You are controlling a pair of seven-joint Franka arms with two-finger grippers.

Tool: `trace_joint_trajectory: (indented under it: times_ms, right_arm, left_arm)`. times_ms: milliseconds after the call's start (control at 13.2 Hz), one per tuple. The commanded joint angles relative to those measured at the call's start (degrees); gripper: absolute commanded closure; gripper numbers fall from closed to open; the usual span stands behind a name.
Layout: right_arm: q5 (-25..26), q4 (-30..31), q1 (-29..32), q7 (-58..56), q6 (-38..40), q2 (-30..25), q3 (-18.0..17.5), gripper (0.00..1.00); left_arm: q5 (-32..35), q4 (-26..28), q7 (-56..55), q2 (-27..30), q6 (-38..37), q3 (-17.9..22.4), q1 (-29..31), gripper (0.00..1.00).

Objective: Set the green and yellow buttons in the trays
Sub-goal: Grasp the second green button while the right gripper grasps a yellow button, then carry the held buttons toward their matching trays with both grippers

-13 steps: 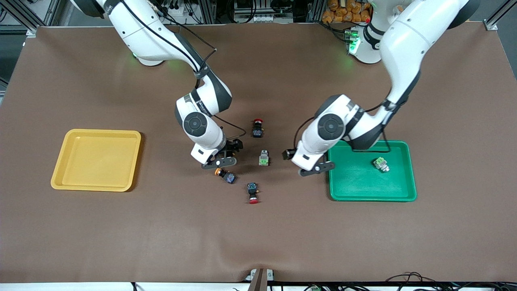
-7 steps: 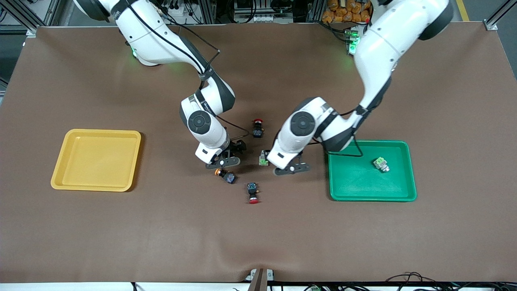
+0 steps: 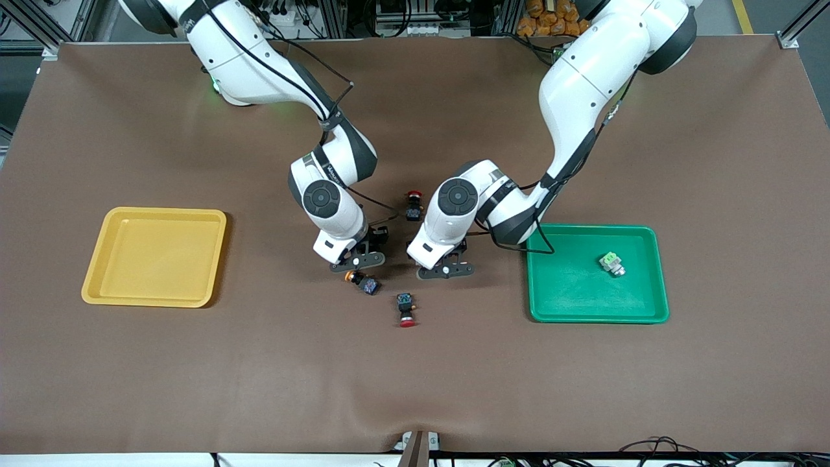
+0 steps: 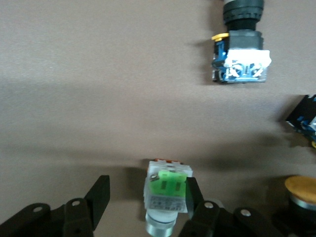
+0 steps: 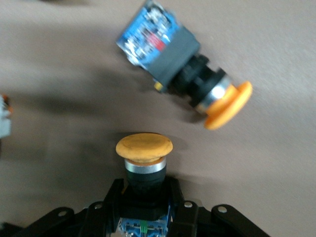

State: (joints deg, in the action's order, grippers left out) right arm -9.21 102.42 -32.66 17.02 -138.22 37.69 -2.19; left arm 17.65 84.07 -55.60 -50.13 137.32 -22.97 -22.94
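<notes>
My right gripper is shut on a yellow button, low over the table's middle; its fingers press the black body. A second yellow button lies on its side just nearer the front camera, also seen in the right wrist view. My left gripper is open, low around a green button on the table; one finger touches it, the other stands apart. In the front view the arm hides that button. Another green button lies in the green tray. The yellow tray holds nothing.
Two red-capped black switches lie on the brown mat: one farther from the front camera than the grippers, one nearer. The two grippers stand close beside each other. The trays sit toward either end of the table.
My left arm has swung from the green tray's edge toward the table's middle and now sits over the loose green button. My right arm has barely moved.
</notes>
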Motion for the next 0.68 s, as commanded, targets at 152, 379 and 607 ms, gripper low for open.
trace_joint_trajectory:
  times_ms: [152, 379, 607]
  right_arm:
    - [0.60, 0.84, 4.18, -1.64, 14.35, -7.27, 0.00, 1.00]
    - [1.47, 1.11, 7.61, -3.84, 21.04, -11.23, 0.00, 1.00]
    - [2.27, 1.20, 11.47, -7.52, 24.74, -14.66, -0.09, 1.00]
  left_arm:
    - [0.98, -1.98, 0.41, -2.07, 3.13, 0.38, -1.41, 0.29]
    - [1.34, -1.89, 0.32, -2.60, 3.13, 0.74, -2.02, 0.61]
    - [1.42, -1.71, 0.14, -2.51, 3.13, 0.91, -2.29, 1.00]
